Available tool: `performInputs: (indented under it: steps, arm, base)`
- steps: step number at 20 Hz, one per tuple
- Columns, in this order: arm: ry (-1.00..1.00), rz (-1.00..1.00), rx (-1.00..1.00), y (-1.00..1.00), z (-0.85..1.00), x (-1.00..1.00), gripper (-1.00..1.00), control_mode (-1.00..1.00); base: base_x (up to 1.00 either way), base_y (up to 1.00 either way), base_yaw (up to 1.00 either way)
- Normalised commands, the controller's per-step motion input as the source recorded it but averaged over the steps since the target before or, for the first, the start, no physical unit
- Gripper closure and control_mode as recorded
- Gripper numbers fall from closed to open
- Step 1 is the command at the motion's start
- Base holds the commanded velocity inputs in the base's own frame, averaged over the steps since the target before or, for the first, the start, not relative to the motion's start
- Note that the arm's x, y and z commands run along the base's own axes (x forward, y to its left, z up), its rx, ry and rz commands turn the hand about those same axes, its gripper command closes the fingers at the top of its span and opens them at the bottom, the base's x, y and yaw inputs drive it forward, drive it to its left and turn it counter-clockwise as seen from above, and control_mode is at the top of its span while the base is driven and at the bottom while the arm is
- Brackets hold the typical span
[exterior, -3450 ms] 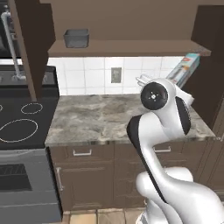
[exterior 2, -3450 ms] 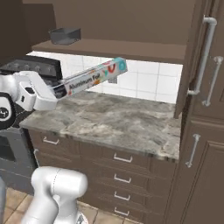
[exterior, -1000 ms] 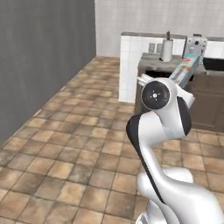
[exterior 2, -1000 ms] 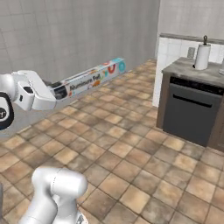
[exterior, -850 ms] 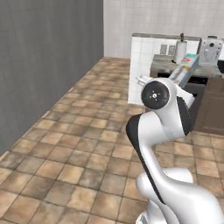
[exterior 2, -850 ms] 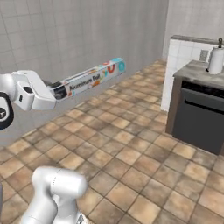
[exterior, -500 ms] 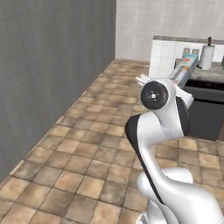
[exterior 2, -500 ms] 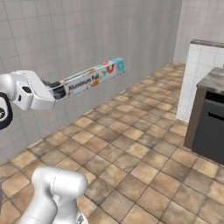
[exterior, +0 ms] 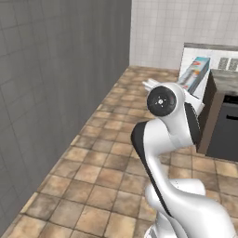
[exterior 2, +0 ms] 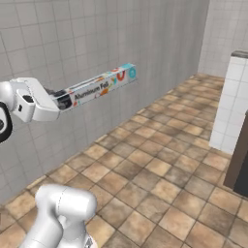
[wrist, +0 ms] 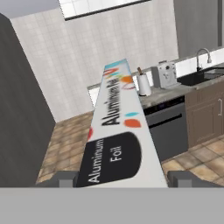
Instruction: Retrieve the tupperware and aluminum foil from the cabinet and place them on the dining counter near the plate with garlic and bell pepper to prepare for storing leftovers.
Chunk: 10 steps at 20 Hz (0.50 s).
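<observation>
Carrying the foil box by one end, out over open floor

Holding the aluminum foil box (exterior 2: pixel 99 85) at its near end, the gripper (exterior 2: pixel 59 100) has its jaws spread wide across the box's width, one dark fingertip (wrist: pixel 65 180) showing at each lower corner in the hand view; the jaws look closed against the two long sides, with nothing else touching them.

The box is a long, slim carton, probably light and fairly stiff along its length, though thin card can dent under a hard squeeze; its printed faces look smooth, so it may slip if the hold loosens; the far end (exterior: pixel 194 75) juts well beyond the jaws, rising slightly, so all of its length hangs forward of the grip and any quick swing would lever against the fingers; a hold nearer the middle would balance better, but the end grip seems workable for so light a thing.

Ahead of the jaws, well apart, lie tiled floor (exterior 2: pixel 160 164), a grey wall (exterior 2: pixel 97 43), and farther off a counter (wrist: pixel 170 89) carrying a paper towel roll (wrist: pixel 143 84); the tupperware cannot be placed from here.
</observation>
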Motion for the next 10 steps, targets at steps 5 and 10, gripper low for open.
performInputs:
  steps: [5,10]
  arm:
    - [0.0,0.0,0.0,0.0,0.0,0.0,1.0,1.0]
    - [0.0,0.0,0.0,0.0,0.0,0.0,1.0,1.0]
  base:
    - [1.0,0.16,-0.15]
    - [1.0,0.07,-0.19]
